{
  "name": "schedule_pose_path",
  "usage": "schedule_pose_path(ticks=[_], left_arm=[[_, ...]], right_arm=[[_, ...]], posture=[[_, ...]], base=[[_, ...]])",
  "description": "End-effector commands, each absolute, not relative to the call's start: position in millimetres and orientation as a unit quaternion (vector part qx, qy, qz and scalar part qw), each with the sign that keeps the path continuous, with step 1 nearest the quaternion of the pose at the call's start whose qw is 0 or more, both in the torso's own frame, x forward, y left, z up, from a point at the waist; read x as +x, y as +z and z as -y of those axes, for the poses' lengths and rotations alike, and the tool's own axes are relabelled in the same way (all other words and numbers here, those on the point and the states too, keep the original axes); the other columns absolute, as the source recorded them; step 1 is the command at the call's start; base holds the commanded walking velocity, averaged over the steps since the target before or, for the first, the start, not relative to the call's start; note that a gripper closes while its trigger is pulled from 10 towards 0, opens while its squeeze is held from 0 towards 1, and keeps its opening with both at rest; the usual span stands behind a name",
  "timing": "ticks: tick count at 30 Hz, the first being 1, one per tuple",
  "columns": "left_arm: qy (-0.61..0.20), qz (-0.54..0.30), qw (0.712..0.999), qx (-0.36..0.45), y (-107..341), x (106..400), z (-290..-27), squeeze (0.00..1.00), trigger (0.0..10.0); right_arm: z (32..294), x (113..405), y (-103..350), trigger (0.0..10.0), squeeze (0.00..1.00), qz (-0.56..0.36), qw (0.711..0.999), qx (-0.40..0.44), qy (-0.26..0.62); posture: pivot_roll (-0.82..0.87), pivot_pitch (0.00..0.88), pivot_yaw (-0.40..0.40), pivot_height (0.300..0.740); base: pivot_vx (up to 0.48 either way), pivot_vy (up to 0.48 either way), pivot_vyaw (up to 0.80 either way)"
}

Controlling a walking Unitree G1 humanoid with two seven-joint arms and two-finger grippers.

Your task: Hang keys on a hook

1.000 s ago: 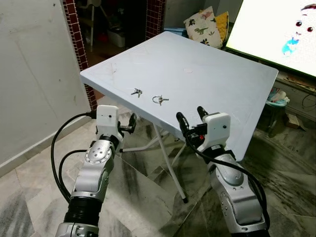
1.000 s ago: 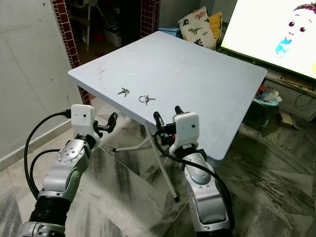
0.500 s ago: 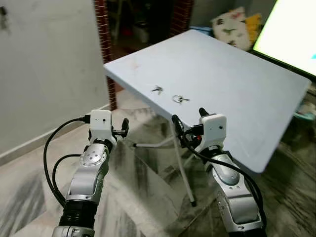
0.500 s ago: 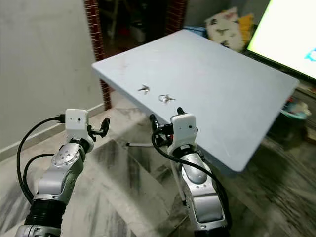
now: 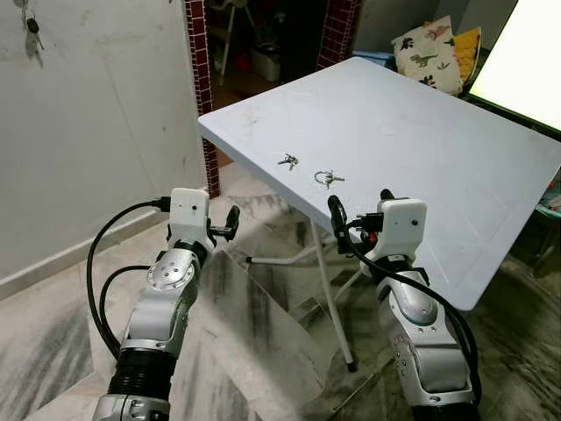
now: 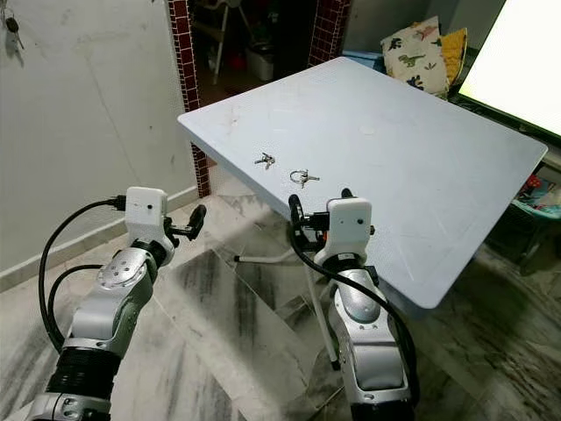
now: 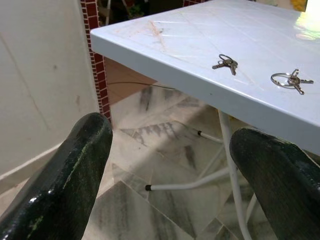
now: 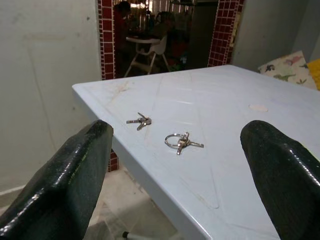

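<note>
nearest the camera, two silver arms are seen raised over a marbled tile floor (image 5: pixel 263 351). the left end effector (image 5: pixel 230 222) is held just short of the near edge of the surface (image 5: pixel 438 149), above its level, with its black fingers (image 7: pixel 70 170) spread wide and nothing between them. the right end effector (image 5: pixel 359 210) is held at the near edge of the surface, its fingers (image 8: pixel 65 175) likewise spread apart and empty.

on the white folding surface, close to the near edge and towards its left corner, two sets of keys are observed lying flat. the small key bunch (image 5: pixel 287 160) lies to the left; the ringed key bunch (image 5: pixel 328 178), with a larger loop, lies just beside it to the right. the two are apart from each other and neither is touched by an end effector. the right end effector is near the ringed key bunch; the left end effector is further off. metal legs (image 5: pixel 333 298) are visible beneath the surface.

to the left, a pale wall (image 5: pixel 96 132) is noted, with a further set of keys (image 5: pixel 31 24) hanging high on it at the upper left corner of the head views; what it hangs from cannot be made out. beyond the surface, a red brick pillar (image 5: pixel 200 61), a dark doorway and a patterned cushion (image 5: pixel 425 57) are seen, with a bright screen (image 5: pixel 526 61) at far right.
</note>
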State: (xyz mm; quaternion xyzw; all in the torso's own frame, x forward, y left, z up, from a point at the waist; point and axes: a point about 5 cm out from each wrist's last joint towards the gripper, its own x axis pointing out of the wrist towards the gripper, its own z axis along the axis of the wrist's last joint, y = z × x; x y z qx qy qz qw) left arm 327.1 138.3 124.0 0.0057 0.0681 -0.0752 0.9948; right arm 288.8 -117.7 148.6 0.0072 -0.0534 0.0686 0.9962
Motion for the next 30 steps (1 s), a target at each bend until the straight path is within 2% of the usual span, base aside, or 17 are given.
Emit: schedule_pose_path(ticks=[1, 30], left_arm=[[-0.085, -0.063, 0.994, 0.001, 129.1, 328.8, -135.9, 0.0, 10.0], [-0.098, -0.077, 0.992, -0.013, 125.6, 327.3, -130.9, 0.0, 10.0]], right_arm=[[121.6, 290.0, 144.5, 10.0, 0.0, 0.039, 0.997, 0.01, 0.062], [124.7, 291.1, 136.7, 10.0, 0.0, 0.017, 0.999, 0.01, 0.045]], posture=[[0.04, 0.0, -0.072, 0.74], [0.04, 0.0, -0.068, 0.74]], base=[[0.244, 0.0, 0.0], [0.448, 0.0, 0.0]])
